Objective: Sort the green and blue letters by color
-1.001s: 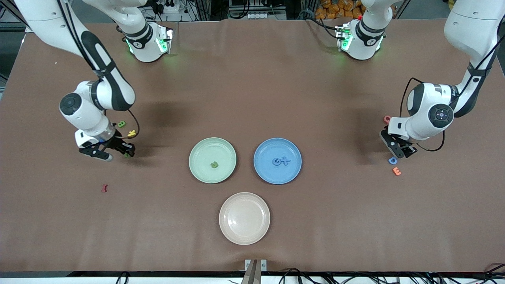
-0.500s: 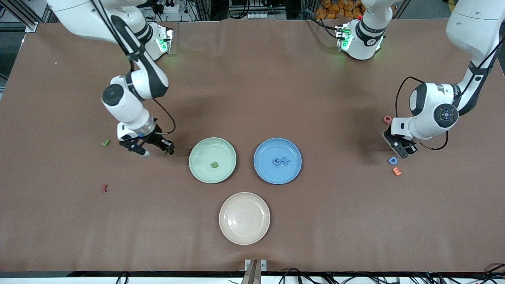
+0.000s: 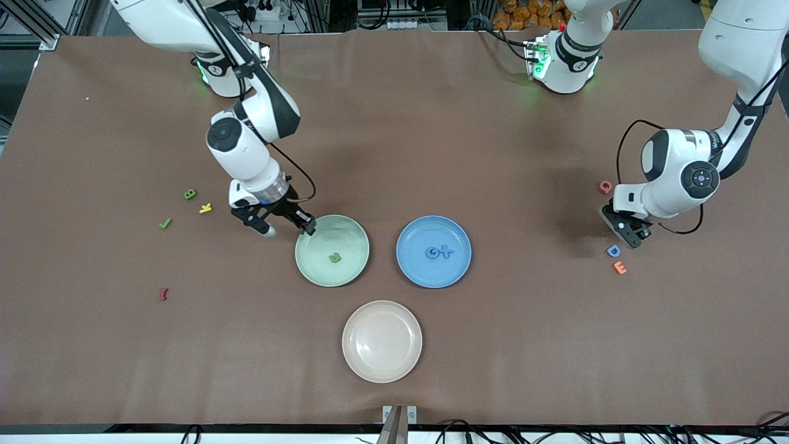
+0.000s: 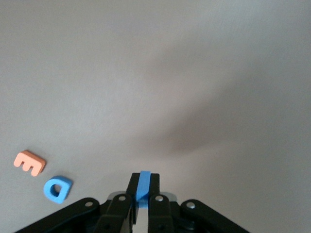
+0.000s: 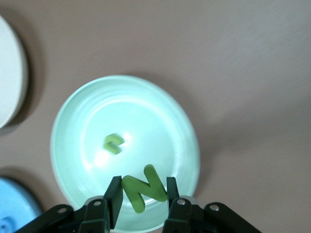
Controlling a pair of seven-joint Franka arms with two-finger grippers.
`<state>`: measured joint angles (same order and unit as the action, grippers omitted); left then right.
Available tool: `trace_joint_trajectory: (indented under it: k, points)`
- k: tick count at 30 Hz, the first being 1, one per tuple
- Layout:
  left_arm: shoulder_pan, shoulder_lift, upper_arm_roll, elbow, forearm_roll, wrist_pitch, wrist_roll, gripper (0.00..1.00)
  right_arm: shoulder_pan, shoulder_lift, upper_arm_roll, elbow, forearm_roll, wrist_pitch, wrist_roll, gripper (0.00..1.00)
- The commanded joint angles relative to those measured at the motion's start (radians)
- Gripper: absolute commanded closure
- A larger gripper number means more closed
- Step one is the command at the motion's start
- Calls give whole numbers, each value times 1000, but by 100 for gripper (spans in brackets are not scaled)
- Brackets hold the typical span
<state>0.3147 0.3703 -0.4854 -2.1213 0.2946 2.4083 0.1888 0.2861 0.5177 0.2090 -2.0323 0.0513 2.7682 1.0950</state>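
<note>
My right gripper (image 3: 287, 227) (image 5: 142, 191) is shut on a green N (image 5: 144, 187), held up over the edge of the green plate (image 3: 357, 237) (image 5: 63, 121) that faces the right arm's end. One green letter (image 3: 335, 258) (image 5: 113, 143) lies in that plate. The blue plate (image 3: 459, 237) holds a blue G (image 3: 433, 252) and a blue X (image 3: 446, 251). My left gripper (image 3: 629, 233) (image 4: 142, 187) is shut on a blue letter (image 4: 144, 184) seen edge-on, well above the table. Close by lies a blue D (image 3: 613, 251) (image 4: 57, 188). A green B (image 3: 190, 194) and an L-like green letter (image 3: 164, 222) lie toward the right arm's end.
An orange E (image 3: 619, 267) (image 4: 30, 162) lies beside the blue D, and a pink Q (image 3: 605, 186) lies farther from the front camera. A yellow letter (image 3: 205, 208) sits by the green B; a dark red letter (image 3: 163, 294) lies nearer. A pale pink plate (image 3: 382, 341) stands nearest the camera.
My right arm has carried the green N from the right arm's end of the table over to the green plate's edge. The left gripper has risen and moved across the table.
</note>
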Motion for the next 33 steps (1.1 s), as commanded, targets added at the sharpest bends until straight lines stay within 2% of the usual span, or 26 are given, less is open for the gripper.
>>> trace_joint_trajectory:
  k: [1, 7, 12, 17, 23, 33]
  points:
    - [-12, 38, -47, 63, -23, -31, -162, 100, -2, 2, 1, 23, -22, -9, 25, 28]
    - [-107, 70, -48, 95, -23, -31, -357, 100, -7, -8, 1, 21, -22, -10, 20, 23]
    - [-199, 94, -47, 133, -23, -31, -555, 100, -30, -39, 3, 6, -36, -36, -3, 24]
    - [-287, 111, -47, 173, -23, -31, -751, 100, -129, -122, 21, -83, -73, -110, -108, 24]
    - [-373, 154, -47, 245, -23, -31, -952, 100, -220, -228, 21, -204, -74, -153, -288, 25]
    - [-511, 298, -21, 418, -9, -31, -1200, 100, -383, -304, 18, -235, -76, -297, -570, 27]
